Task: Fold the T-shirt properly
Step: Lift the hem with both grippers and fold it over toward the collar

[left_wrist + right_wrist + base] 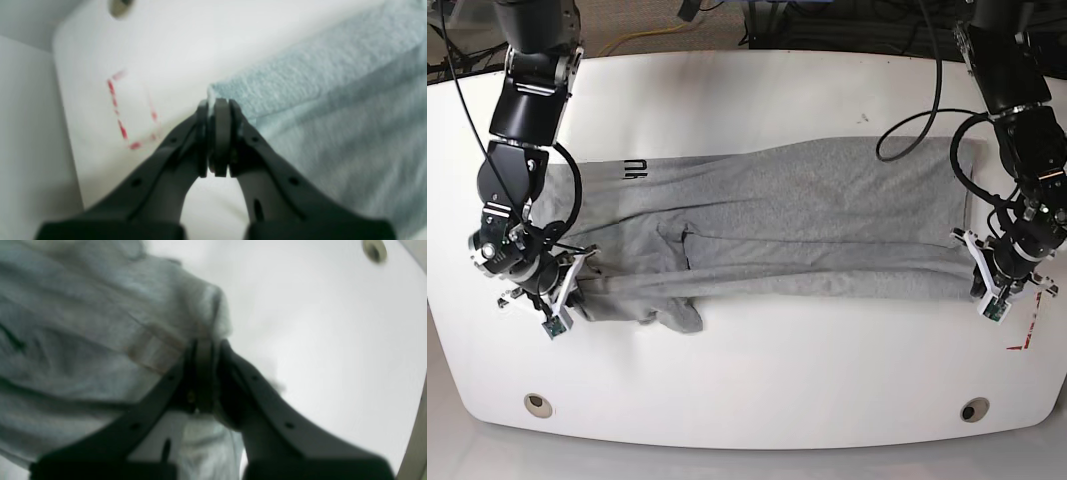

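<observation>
Probably a lab, white table (pixel 747 90), loose cables (pixel 907 130)

The T-shirt (pixel 807 230) is plain heather grey (bluish in the left wrist view), with small black letters (pixel 634 168) at one edge; the bench (pixel 757 380) is white with red dashed marks (pixel 120 110); both arms are black

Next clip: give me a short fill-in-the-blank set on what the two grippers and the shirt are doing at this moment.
1. The left gripper is shut on a corner of the ___.
2. The T-shirt lies on a ___ table.
3. The right gripper is ___ on the cloth.
4. Beside the left gripper, the dashed marks are ___.

Missing words: T-shirt; white; shut; red
</observation>
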`<state>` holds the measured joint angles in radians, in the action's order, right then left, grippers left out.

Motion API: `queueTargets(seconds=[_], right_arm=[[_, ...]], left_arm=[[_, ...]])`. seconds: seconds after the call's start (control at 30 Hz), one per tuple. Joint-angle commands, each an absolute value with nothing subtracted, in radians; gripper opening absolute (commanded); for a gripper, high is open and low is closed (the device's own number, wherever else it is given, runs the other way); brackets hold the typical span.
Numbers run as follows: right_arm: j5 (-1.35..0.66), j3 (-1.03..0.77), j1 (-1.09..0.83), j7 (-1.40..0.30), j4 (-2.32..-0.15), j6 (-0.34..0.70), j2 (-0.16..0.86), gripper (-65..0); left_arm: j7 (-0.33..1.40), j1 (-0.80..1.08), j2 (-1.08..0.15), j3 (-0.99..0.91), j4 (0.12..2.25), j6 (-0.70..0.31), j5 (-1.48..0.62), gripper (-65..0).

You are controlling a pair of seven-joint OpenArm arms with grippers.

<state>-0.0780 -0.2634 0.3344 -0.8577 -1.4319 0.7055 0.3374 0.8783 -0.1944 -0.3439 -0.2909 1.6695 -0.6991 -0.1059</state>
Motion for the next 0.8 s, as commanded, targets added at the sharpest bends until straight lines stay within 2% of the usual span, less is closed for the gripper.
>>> queueTargets(seconds=[0.0, 0.3, 0.6, 0.67, 0.73, 0.77], right_arm=[[-0.079, -0.294, 0.32, -0.865, -1.488, 0.698, 0.354, -63.1], [-0.079, -0.384, 0.15, -0.97, -1.652, 0.698, 0.344, -62.9], [-0.073, -0.437, -0.016, -1.03, -1.811, 0.698, 0.266, -62.8], [-0.073, -0.438, -0.036, -1.03, -1.811, 0.698, 0.26, -59.3], [-0.071, -0.438, -0.051, -1.03, -1.811, 0.698, 0.259, -52.5], [-0.07, -0.44, -0.062, -1.03, -1.811, 0.698, 0.257, -46.8]], left_arm=[[0.869, -0.176, -0.383, -0.297, 1.71, -0.698, -0.111, -65.0], [0.871, -0.008, -0.384, -0.346, 1.825, -0.698, -0.108, -64.9], [0.872, 0.134, -0.383, -0.36, 1.868, -0.698, -0.108, -64.6], [0.872, 0.162, -0.384, -0.358, 1.867, -0.698, -0.107, -64.6], [0.872, 0.177, -0.384, -0.358, 1.856, -0.698, -0.107, -64.4], [0.872, 0.185, -0.384, -0.357, 1.845, -0.698, -0.107, -63.6]])
